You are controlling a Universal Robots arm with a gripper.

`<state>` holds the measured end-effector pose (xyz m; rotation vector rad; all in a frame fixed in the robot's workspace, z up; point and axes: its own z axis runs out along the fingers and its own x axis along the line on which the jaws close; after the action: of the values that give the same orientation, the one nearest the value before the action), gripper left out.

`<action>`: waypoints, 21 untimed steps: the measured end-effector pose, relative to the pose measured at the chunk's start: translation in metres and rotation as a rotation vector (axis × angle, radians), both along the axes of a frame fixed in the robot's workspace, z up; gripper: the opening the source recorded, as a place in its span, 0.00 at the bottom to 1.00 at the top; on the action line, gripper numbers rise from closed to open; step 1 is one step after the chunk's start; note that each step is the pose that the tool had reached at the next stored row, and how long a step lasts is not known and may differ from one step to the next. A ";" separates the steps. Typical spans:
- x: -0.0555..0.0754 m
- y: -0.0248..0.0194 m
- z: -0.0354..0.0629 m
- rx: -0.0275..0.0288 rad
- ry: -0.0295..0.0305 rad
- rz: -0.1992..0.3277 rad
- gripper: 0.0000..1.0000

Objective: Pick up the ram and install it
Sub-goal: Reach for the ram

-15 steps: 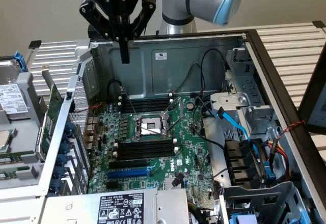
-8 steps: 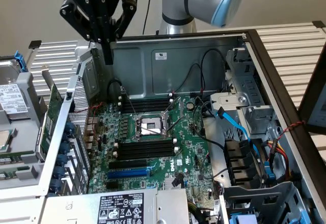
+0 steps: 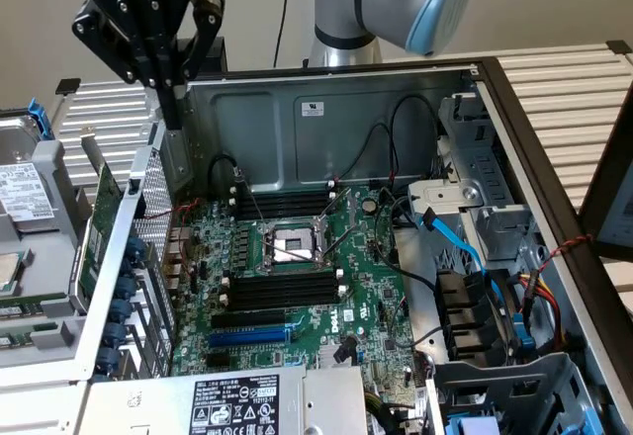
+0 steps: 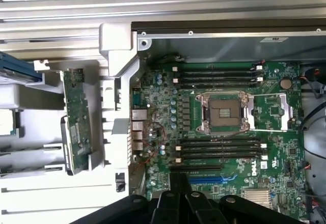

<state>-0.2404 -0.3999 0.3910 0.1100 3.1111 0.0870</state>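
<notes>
Ram (image 4: pixel 76 113) just outside open computer case (image 4: pixel 204 48)

Looking down into an open computer case (image 4: pixel 122 46). A green motherboard (image 4: pixel 275 107) covers its floor, with a bare processor socket (image 4: pixel 224 113) in a metal frame near the middle. Rows of black memory slots (image 4: pixel 219 76) run along two opposite sides of the socket. The black gripper (image 4: pixel 179 183), closed and empty, hangs near a blue slot (image 4: pixel 209 179). Just outside the case wall sits a narrow green circuit board (image 4: pixel 76 107). A pale slatted worktop (image 4: pixel 51 10) lies beyond the case.
</notes>
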 end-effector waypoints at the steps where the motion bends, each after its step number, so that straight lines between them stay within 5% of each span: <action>1: -0.005 0.0000 -0.0004 0.0000 0.0001 0.000 0.11; 12: -0.055 0.0000 -0.0085 0.0000 0.0119 0.000 0.11; 21: -0.096 0.0000 -0.0221 -0.0001 0.0127 0.000 0.11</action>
<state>-0.3359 -0.3998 0.3689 0.1110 3.1238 0.0866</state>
